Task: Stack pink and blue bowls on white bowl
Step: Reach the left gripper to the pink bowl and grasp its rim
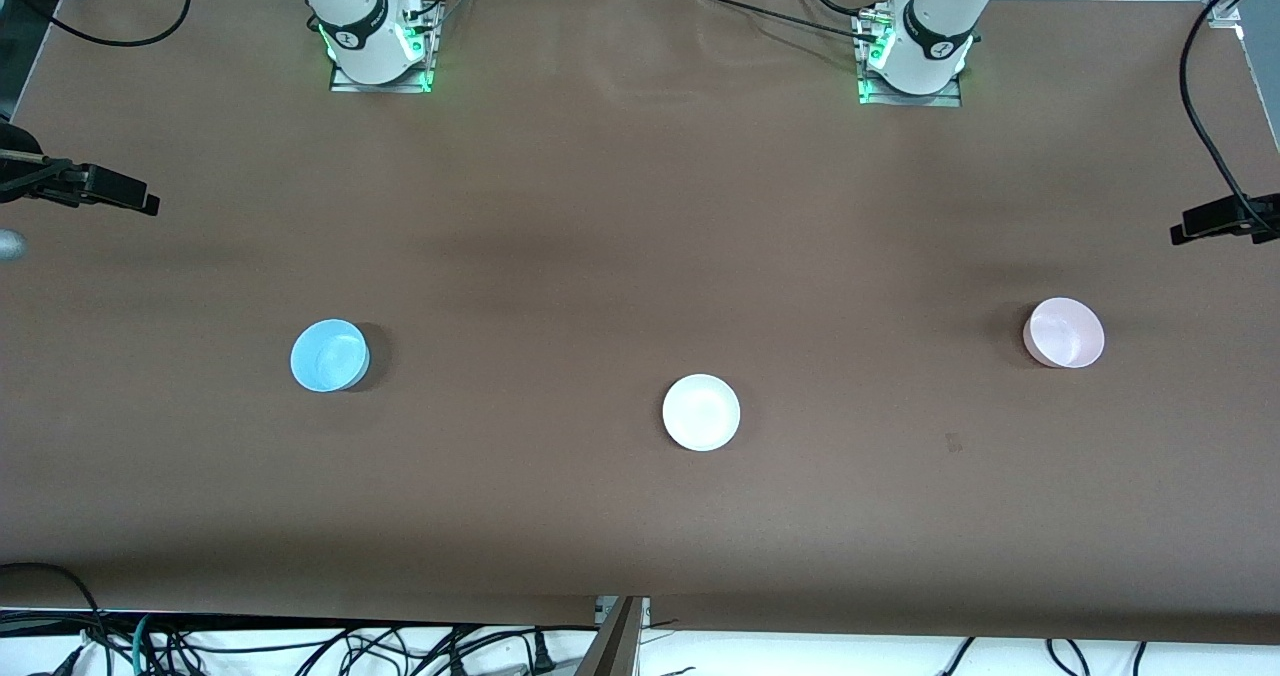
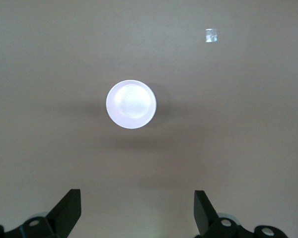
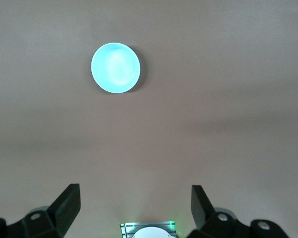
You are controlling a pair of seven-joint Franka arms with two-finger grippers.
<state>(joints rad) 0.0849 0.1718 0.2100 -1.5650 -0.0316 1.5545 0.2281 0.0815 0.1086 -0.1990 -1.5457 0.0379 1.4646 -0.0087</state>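
Note:
The light blue bowl (image 1: 330,355) sits upright toward the right arm's end of the table. The white bowl (image 1: 701,412) sits mid-table, nearest the front camera. The pale pink bowl (image 1: 1063,332) sits toward the left arm's end. All three stand apart and empty. Both grippers show in the front view. In the left wrist view my left gripper (image 2: 137,196) is open and empty, high over the table, with the pink bowl (image 2: 131,104) well below it. In the right wrist view my right gripper (image 3: 135,191) is open and empty, high over its base, with the blue bowl (image 3: 115,68) well below.
My black grippers hang over both table ends (image 1: 100,188) (image 1: 1225,218). A small tape mark (image 1: 953,443) lies nearer the front camera than the pink bowl; it also shows in the left wrist view (image 2: 211,35). The arm bases (image 1: 378,46) (image 1: 912,56) stand along the table's back edge.

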